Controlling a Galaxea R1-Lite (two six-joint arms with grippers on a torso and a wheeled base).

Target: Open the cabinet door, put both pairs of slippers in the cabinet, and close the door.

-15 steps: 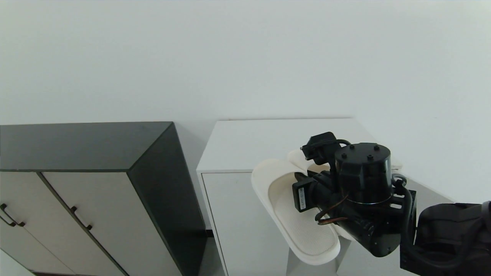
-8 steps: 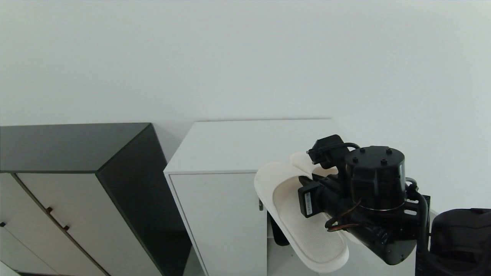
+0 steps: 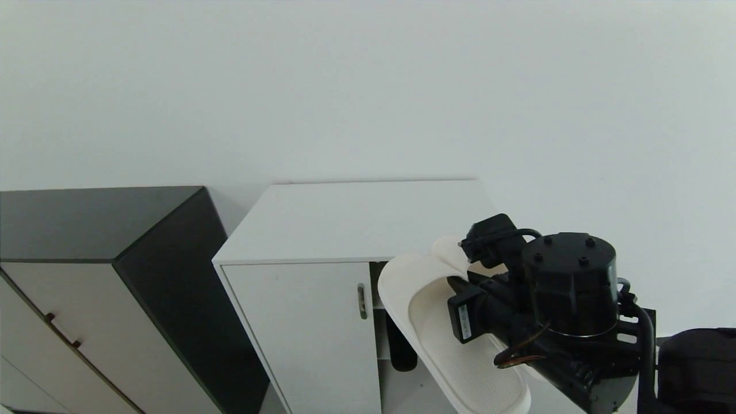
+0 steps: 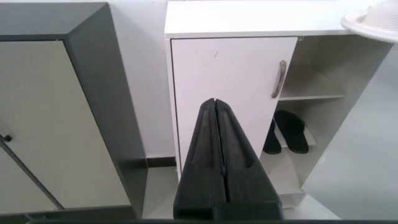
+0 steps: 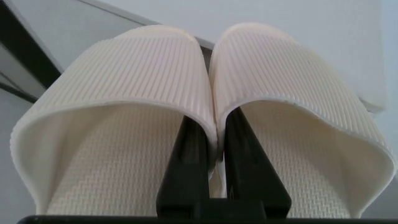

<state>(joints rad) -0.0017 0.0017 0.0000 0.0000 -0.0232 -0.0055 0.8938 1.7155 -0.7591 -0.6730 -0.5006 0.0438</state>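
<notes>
A pair of cream slippers [image 3: 443, 322] hangs in front of the white cabinet [image 3: 356, 218], just right of its shut left door [image 3: 299, 328]. My right gripper [image 5: 219, 134] is shut on the slippers' [image 5: 155, 81] touching inner walls, pinching the two together. The cabinet's right half stands open [image 4: 317, 93], showing a shelf, and a black pair of slippers [image 4: 291, 130] lies on the level below it. My left gripper [image 4: 214, 143] is shut and empty, held low some way in front of the white door [image 4: 230, 93].
A dark cabinet [image 3: 115, 230] with pale doors stands close to the white one's left side. The white door's metal handle [image 3: 361, 301] sits at its right edge. The opened right door panel [image 4: 367, 149] stands out to the right of the compartment.
The camera has turned, so both cabinets slide left in the picture and the open compartment with the black slippers comes into sight. The right gripper keeps its hold on the cream pair.
</notes>
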